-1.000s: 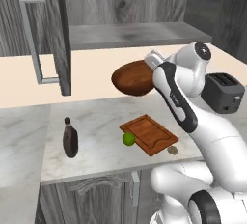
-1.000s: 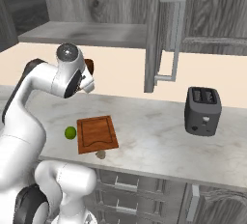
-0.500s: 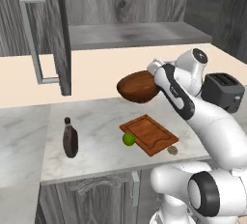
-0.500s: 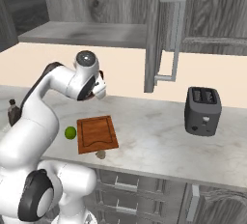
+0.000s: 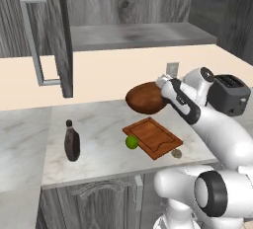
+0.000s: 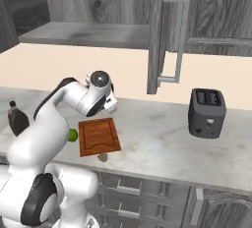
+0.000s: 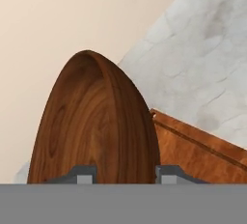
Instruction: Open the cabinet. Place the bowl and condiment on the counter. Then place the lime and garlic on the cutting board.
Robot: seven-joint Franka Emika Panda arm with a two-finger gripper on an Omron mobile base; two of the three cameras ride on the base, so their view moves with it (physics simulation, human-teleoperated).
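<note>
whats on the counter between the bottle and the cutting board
The lime, beside the cutting board's left edge; the counter toward the bottle is bare, per the left base view.

You have one bowl (image 5: pixel 145 97), one bottle (image 5: pixel 72 141), one lime (image 5: pixel 131 142), one cutting board (image 5: pixel 152 137) and one toaster (image 5: pixel 229 94); the small pale lump (image 5: pixel 176 153) beside the board is probably one garlic bulb.

The tabletop (image 5: pixel 99 139) lies bare between the bottle (image 5: pixel 72 141) and the lime (image 5: pixel 132 142), and again between the cutting board (image 6: pixel 98 136) and the toaster (image 6: pixel 207 113). The open cabinet door (image 5: pixel 62 35) hangs out over the tabletop's back left. The bowl (image 5: pixel 146 97), clamped in the jaws, blocks the space above the board's far edge.
</note>
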